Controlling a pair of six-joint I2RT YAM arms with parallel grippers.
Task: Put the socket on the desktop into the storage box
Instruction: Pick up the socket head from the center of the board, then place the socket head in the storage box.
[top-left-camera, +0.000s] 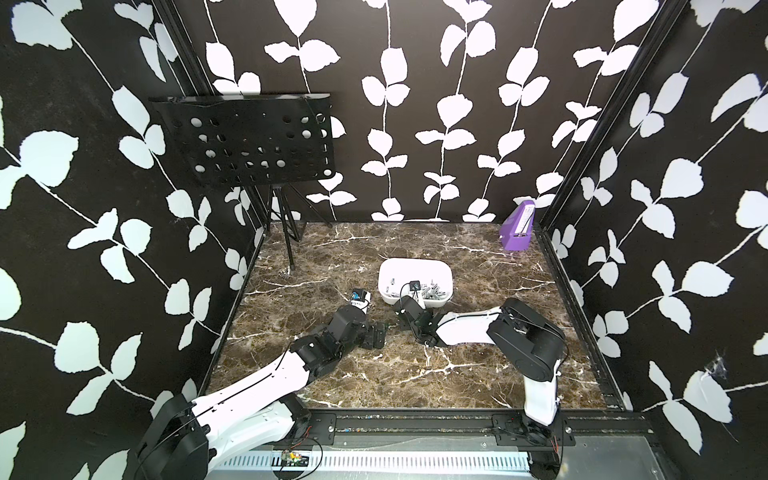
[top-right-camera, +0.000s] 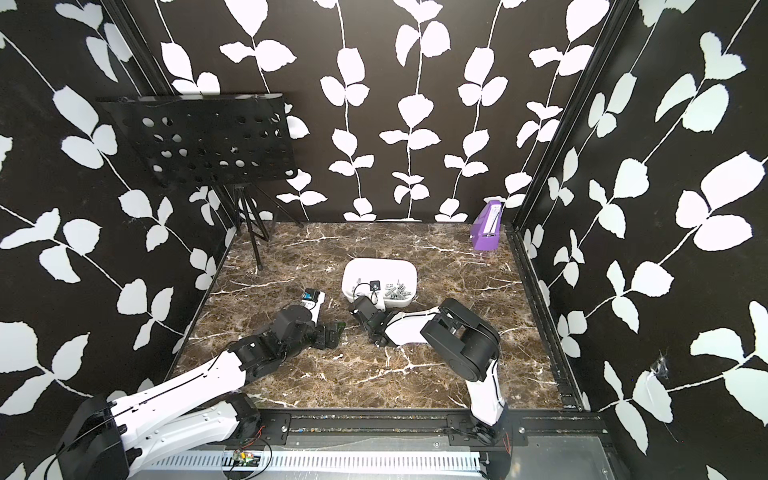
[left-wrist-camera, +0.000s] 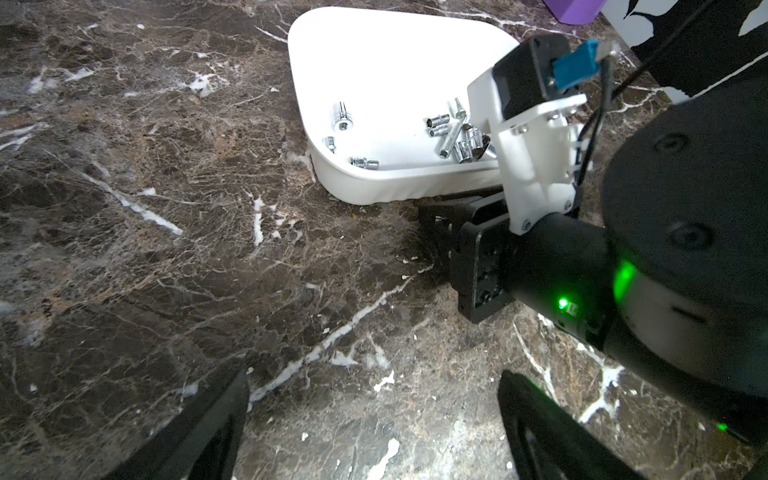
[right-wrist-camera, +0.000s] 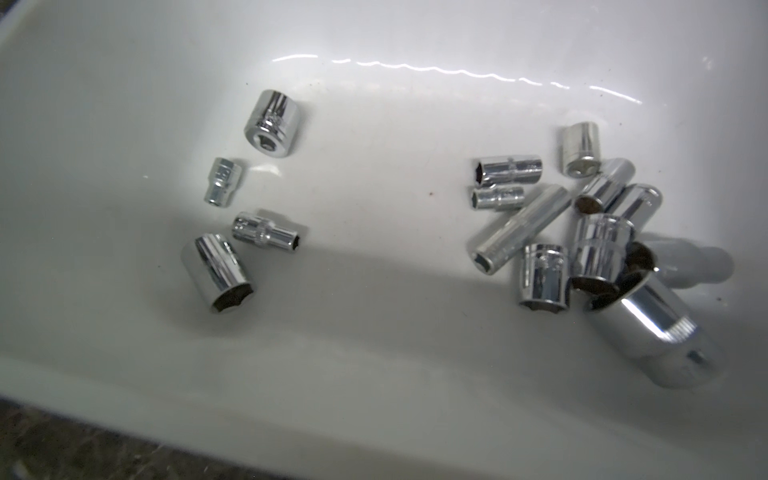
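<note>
Left pincer (left-wrist-camera: 374, 390) released, right pincer (left-wrist-camera: 440, 216) cannot tell, fourteen sockets (right-wrist-camera: 521, 228) in one storage box (right-wrist-camera: 374, 374)

I see chrome sockets (right-wrist-camera: 272, 122) scattered in two loose clusters inside the white storage box (top-left-camera: 415, 266), centred on the desktop (top-left-camera: 395, 374).

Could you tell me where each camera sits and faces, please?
Top views: high over arm bases, looking down at desktop and box; left arm, right arm show.
Left wrist: low over desktop, facing box and right arm; own open left gripper shows.
Right wrist: above box, looking in at sockets; no body.
Shared: wrist views both show sockets.
</note>
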